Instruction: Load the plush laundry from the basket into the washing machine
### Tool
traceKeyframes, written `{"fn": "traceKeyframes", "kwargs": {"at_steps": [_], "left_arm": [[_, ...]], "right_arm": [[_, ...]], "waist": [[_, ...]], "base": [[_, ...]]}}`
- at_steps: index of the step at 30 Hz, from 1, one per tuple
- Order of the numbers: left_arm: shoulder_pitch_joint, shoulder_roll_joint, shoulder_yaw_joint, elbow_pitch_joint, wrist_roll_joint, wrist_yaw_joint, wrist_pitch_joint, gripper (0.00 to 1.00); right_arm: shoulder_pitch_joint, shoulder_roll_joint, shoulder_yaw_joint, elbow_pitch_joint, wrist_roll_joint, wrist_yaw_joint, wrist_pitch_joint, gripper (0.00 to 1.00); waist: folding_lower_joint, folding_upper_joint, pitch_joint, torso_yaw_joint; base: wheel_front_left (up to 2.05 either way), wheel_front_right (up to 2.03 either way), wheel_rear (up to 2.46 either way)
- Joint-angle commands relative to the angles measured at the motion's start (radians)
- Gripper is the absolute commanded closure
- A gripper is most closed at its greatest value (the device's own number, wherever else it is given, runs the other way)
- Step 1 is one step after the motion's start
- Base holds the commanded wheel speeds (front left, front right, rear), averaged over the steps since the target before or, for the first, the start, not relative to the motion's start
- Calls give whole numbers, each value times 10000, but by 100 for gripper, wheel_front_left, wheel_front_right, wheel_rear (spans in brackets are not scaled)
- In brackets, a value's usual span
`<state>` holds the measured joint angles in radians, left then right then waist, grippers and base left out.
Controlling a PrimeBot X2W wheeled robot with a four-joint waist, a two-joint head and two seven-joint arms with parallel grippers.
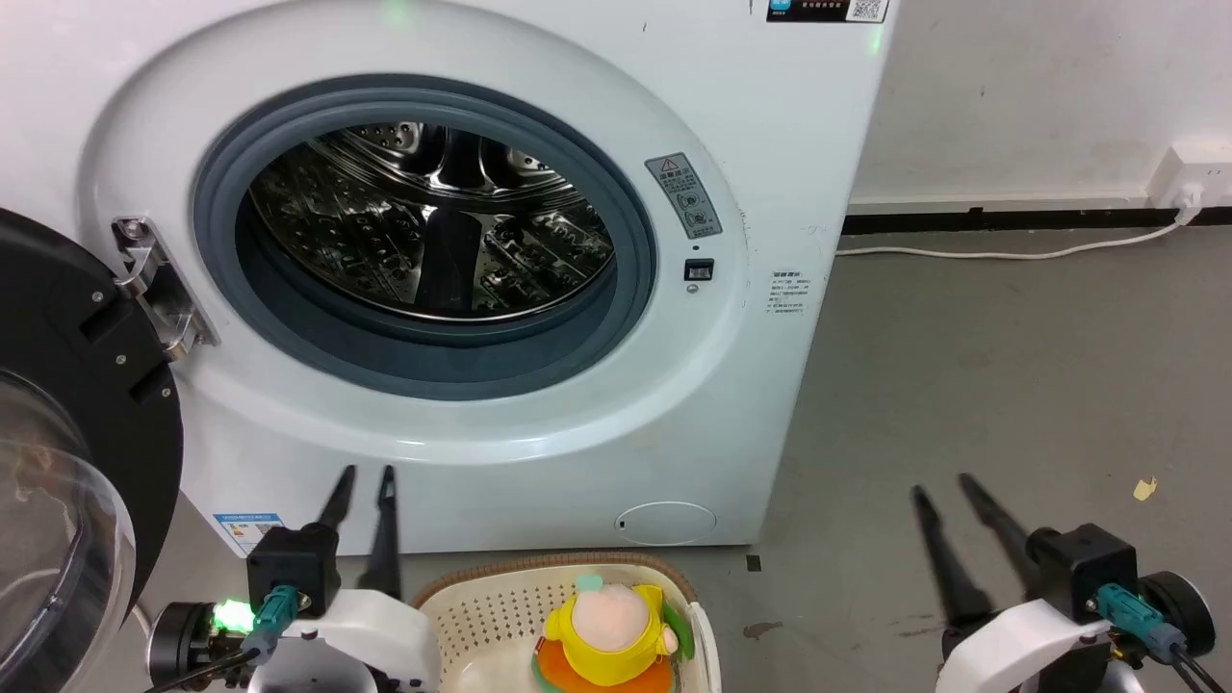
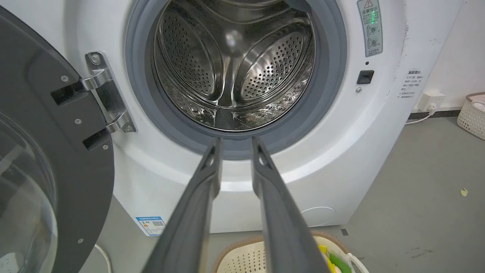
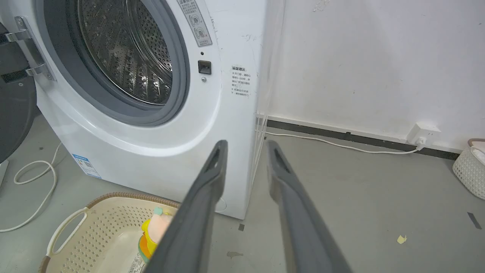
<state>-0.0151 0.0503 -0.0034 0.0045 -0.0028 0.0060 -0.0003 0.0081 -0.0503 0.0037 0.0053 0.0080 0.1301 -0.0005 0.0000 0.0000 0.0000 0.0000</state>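
Observation:
The plush laundry [image 1: 609, 630], pale-pink head in a yellow hood with an orange and green base, sits upright in the cream basket [image 1: 481, 606] on the floor in front of the washing machine [image 1: 539, 423]. The washer's drum [image 1: 433, 221] is bare steel and its black-rimmed door [image 1: 67, 433] hangs swung out at the left. My left gripper [image 1: 363, 474] is open with nothing in it, raised left of the basket. My right gripper [image 1: 941, 486] is open too, over the floor to the basket's right. The right wrist view shows the plush [image 3: 157, 231] partly behind my finger.
A white cable [image 1: 1001, 252] runs along the floor to a wall socket [image 1: 1189, 178] at the right. A second white basket [image 3: 471, 170] stands by the far wall. A cord [image 3: 34, 182] loops on the floor left of the washer.

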Motion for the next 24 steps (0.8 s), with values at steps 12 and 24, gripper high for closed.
{"fn": "traceKeyframes", "kwargs": {"at_steps": [12,24], "left_arm": [[16,0,-59,-14,-182,5,-202,0],[-268,56,-173,493,-284,-83,-437,0]], "right_arm": [[-47,0,-72,2,192,0,-203,0],[-309,0,-128,-148,440,1,-454,0]], "waist": [[1,0,117,-36],[1,0,798,-274]], "base": [[0,0,0],[0,0,0]]}}
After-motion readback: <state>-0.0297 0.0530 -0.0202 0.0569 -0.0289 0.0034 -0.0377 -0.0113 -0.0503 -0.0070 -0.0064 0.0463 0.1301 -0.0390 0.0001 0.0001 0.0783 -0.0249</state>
